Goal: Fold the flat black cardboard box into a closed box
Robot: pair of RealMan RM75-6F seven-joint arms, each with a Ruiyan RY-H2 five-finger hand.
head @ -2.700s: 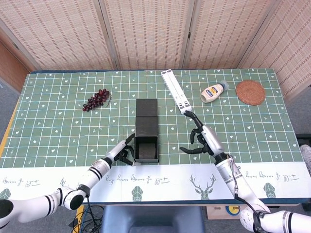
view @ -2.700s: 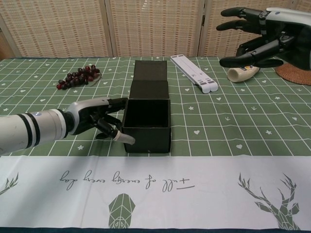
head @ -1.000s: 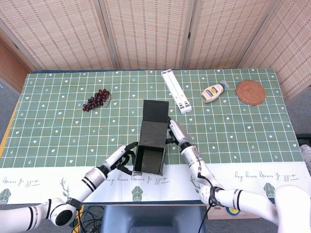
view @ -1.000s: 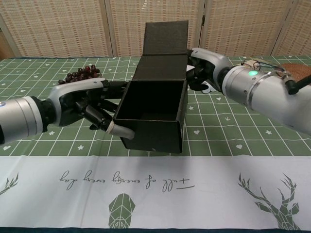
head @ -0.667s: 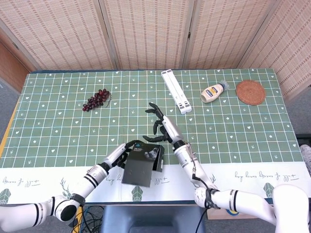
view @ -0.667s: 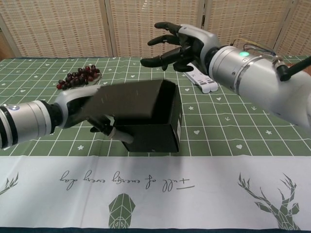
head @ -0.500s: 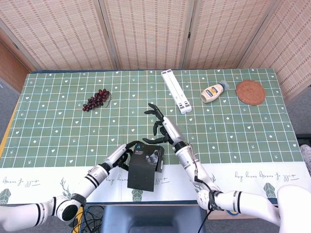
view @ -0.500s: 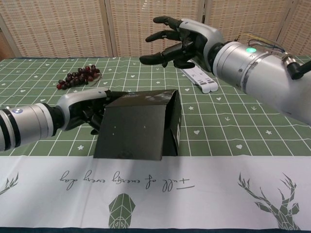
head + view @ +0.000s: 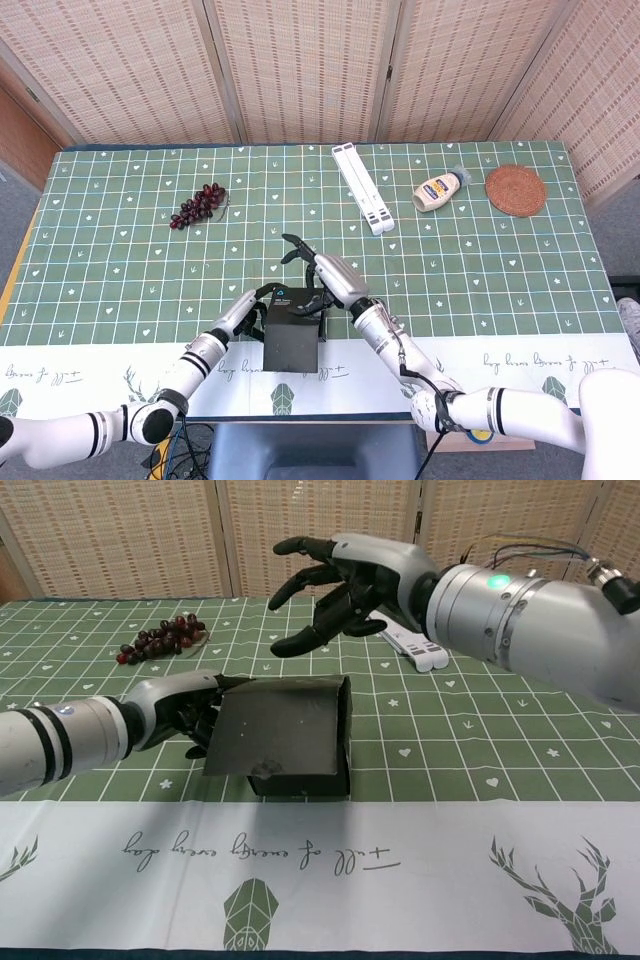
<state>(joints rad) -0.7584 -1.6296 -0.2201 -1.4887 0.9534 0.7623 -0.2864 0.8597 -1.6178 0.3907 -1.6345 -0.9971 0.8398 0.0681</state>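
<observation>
While the left hand grips the black cardboard box at its left wall, the lid lies nearly down (front edge not seated). Directly above, the right hand hovers empty with fingers spread, nearer the lid.

The box is matt black cardboard (faintly speckled); the surface wears printed cloth, and the right hand is glossy black plastic.
</observation>
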